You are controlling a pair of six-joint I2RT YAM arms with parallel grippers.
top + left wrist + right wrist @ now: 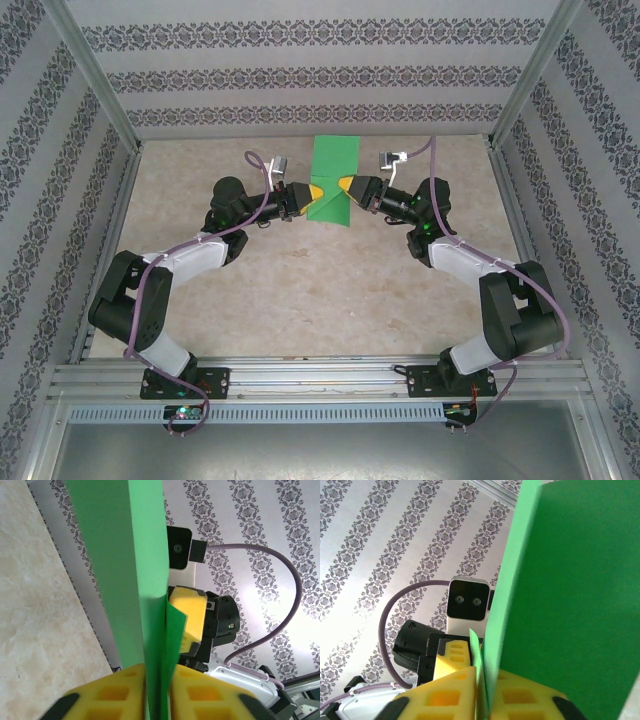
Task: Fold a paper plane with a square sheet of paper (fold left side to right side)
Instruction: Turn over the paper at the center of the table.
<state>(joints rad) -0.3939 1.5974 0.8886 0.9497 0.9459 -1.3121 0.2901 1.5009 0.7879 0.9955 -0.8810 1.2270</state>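
Sheet of paper [333, 180], bright green and partly folded, is held roughly flat between both end effectors over the bench [300, 290]. The left end effector [313, 191] pinches its left edge with yellow fingers [120, 692]. The right end effector [349, 187] pinches the opposite edge.

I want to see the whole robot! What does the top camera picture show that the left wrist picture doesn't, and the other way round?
Top view: the whole left arm and right arm, with their bases on the metal rail, and the left hand seen from outside.

Left wrist view: a close look at the left hand's yellow pads pinching the paper's folded layers, plus the lens of the camera on the right wrist.

Both: the green paper, the right hand gripping it, the table and the patterned wall.
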